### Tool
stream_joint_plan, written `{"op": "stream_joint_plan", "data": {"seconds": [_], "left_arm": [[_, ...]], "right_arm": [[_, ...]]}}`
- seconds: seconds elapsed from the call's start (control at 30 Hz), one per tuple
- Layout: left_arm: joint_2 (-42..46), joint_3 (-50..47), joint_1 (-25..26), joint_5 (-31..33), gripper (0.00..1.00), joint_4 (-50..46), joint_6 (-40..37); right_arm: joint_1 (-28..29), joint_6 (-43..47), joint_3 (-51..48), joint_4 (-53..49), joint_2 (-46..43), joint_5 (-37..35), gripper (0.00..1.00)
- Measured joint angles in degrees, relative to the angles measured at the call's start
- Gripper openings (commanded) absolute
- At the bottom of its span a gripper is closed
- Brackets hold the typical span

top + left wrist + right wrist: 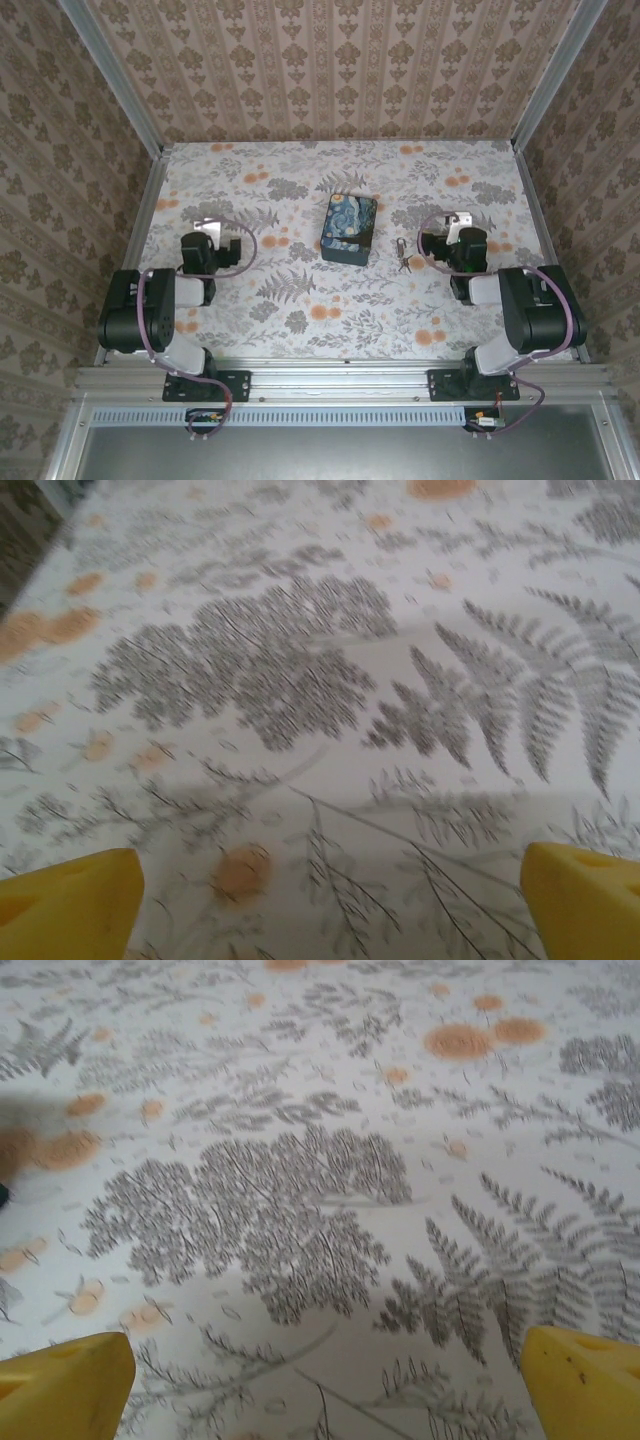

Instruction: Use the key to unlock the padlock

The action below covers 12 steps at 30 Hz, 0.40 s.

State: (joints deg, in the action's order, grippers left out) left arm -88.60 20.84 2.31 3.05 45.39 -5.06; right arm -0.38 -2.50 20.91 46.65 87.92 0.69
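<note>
Padlock place: the padlock [349,228] lies flat on the floral tablecloth [300,300], just right of the printed box in the middle of the table, near the right gripper
Padlock axis: its long side runs roughly away from the arm bases; no shackle or keyhole can be made out, so which end leads is unclear
Key place: the key [403,256] rests on the cloth just right of the printed box, together with the padlock, near the right gripper [330,1380]
Key axis: roughly near-to-far; too small to tell ring end from blade
Padlock handling: likely rigid, heavy for its size; best taken across the two long sides
Key handling: likely light, thin and stiff, lying flush with the cloth, so awkward to pinch; the ring end looks the better hold
Left gripper [330,900]: released, its yellow fingertips [70,900] wide apart over bare cloth, holding nothing
Right gripper: released too, jaws spread wide and holding nothing
Step in hand: seemingly none begun; both things untouched
</note>
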Motion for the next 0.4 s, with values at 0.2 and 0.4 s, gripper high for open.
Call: {"op": "stream_joint_plan", "data": {"seconds": [0.2,0.4], "left_arm": [[0.04,-0.02,1.86,1.81,1.0,5.68,-0.11],[0.04,0.59,0.24,0.11,1.0,4.85,-0.07]], "right_arm": [[-0.13,-0.02,1.46,1.18,0.0,0.02,1.0],[-0.22,-0.02,1.46,1.18,0.0,0.02,1.0]]}}
